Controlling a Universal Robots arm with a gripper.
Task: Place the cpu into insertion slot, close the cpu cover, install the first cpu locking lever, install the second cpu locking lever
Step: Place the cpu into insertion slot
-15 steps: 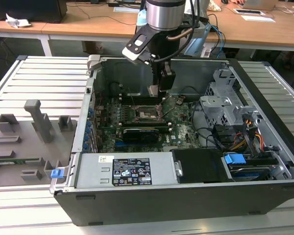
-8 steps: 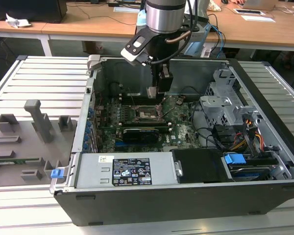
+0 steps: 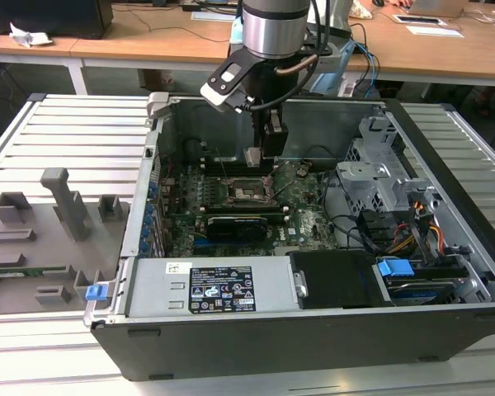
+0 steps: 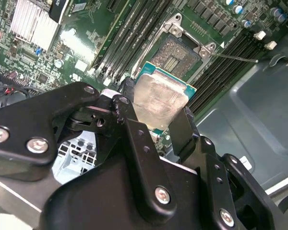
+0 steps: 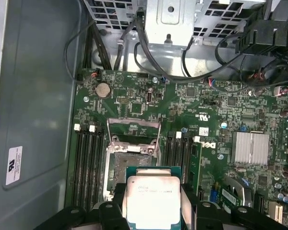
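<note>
We find black gripper (image 4: 154, 105) jaws pinching flat square silver-faced cpu (image 5: 151, 201) | above dark silver-rimmed insertion slot (image 5: 129, 160) | silver-frame cpu cover (image 5: 133, 125) raised

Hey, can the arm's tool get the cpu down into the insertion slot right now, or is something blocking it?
Probably yes. The tool grips the cpu close over the insertion slot. The cpu cover stands open, and nothing seems to lie between chip and socket.
</note>
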